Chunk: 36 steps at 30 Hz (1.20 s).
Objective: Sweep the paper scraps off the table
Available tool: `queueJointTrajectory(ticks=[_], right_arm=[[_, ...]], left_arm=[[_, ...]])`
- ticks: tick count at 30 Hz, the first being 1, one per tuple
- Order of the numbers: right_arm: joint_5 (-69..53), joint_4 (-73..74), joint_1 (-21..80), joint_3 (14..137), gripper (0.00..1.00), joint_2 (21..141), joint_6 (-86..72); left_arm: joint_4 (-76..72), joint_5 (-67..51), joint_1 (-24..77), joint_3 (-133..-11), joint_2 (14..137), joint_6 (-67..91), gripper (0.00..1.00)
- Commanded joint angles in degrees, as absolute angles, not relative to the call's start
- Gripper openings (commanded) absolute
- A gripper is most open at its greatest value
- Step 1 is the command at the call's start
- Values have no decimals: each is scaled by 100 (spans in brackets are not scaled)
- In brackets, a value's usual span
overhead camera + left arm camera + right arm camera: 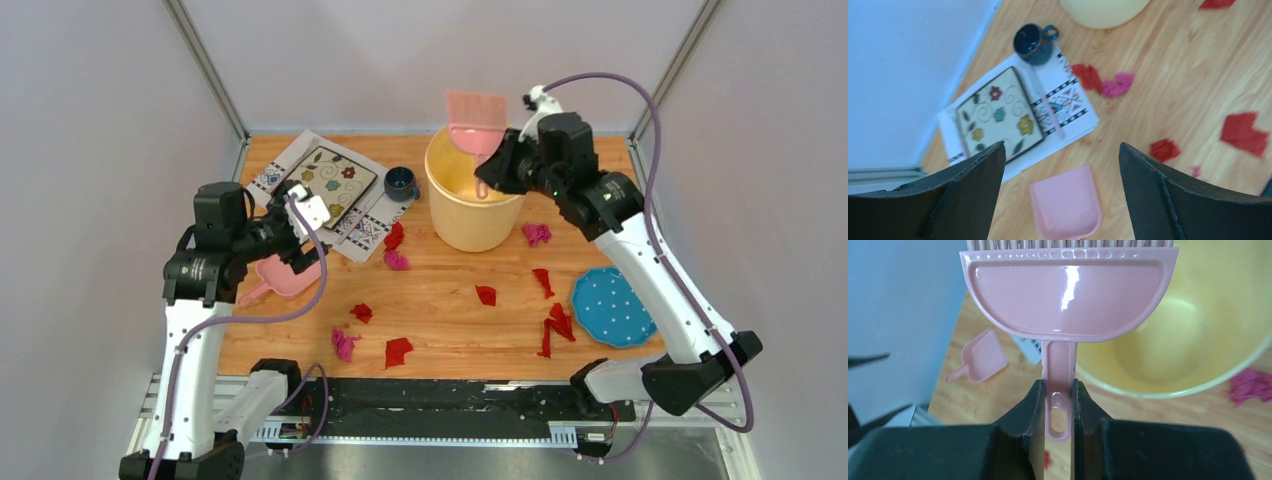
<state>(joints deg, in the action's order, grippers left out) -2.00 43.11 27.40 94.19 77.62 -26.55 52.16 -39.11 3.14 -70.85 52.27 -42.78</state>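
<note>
The right gripper [1058, 390] is shut tight on the thin handle of the pink brush [1068, 295]. It holds the brush up in the air over the big yellow bucket [470, 215], with the brush head over the open top. The bucket stands at the back of the table [450, 310], near the middle. The inside of the bucket that shows looks bare.

The left gripper [1062, 147] is wide open and holds nothing. It hangs above the left side of the table. Right under it lies the pink dustpan [1065, 205], flat on the wood, and nothing touches it.

The paper scraps [486, 295] lie all over the front half of the table. One red bit and one pink bit sit side by side at the corner of the white placemat [1068, 107], between the mat and the bucket. A pink bit lies just right of the bucket. A few red bits lie close to the blue dotted plate [612, 305] on the right side. More red and pink bits lie near the front edge, by the middle.

The placemat lies at the back left. A square plate with flowers [998, 117] sits on it. A blue cup [1030, 42] stands at the mat's far corner, close to the bucket. The bucket, the mat and the dotted plate all sit in among the scraps.
</note>
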Motion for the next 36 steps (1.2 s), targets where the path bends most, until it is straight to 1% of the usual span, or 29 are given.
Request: queueJointTrajectory(ticks=[1,2,4,5,6,7,8,10,12,15,17,21,28,29,31,32,34,35,36], right_arm=[[-307,4246,3714,9106,0,7480,-2899],[-264,4210,3883,9071,0,7471,-2953],[-124,4079,4391,8922,0,7506,-3049],[-10,3991,4560,8825,0,7549,-3163],[-9,3799,4727,8702,0,7576,-3216],[-9,3719,4998,8666,0,7628,-3269],[-9,3648,5131,8675,0,7777,-3330],[-9,3543,5517,8823,0,7944,-3349],[-35,3481,5764,8982,0,8208,-3349],[-184,3341,6239,9263,0,8533,-3340],[-385,3296,6363,9430,0,8744,-3357],[-536,3270,6591,9694,0,9026,-3340],[-633,3252,6759,9940,0,9307,-3261],[-642,3243,6759,9949,0,9334,-3252],[-711,3252,6776,9993,0,9377,-3261],[-747,3252,6776,10011,0,9395,-3252],[-904,3234,6811,10072,0,9439,-3208],[-966,3208,6820,10072,0,9457,-3138],[-1010,3191,6829,10064,0,9466,-3120]], left_arm=[[6063,-3139,325,-7268,4652,-6896,91],[6073,-2998,325,-7260,4519,-7735,91],[5882,-2690,325,-7112,4064,-8592,91],[5688,-2663,325,-6997,3869,-9292,91],[5443,-2733,325,-6839,3667,-9586,91],[5049,-2847,325,-6481,3239,-9911,91],[4914,-2987,325,-6286,3026,-10654,91],[4607,-3601,316,-5725,2430,-11186,91],[4667,-4189,316,-5450,2120,-11863,91],[4877,-4709,316,-5064,1732,-12207,91],[4931,-4842,316,-4931,1548,-12452,91],[4913,-4808,325,-4702,1398,-12735,91],[4825,-4439,316,-4615,1556,-12796,92],[4825,-4473,316,-4597,1538,-12840,90],[4825,-4517,325,-4518,1529,-13024,85],[4808,-4491,316,-4500,1529,-13078,72],[4659,-4421,325,-4430,1547,-13113,56],[4597,-4369,316,-4421,1547,-13113,44],[4475,-4359,316,-4403,1556,-13096,35]])
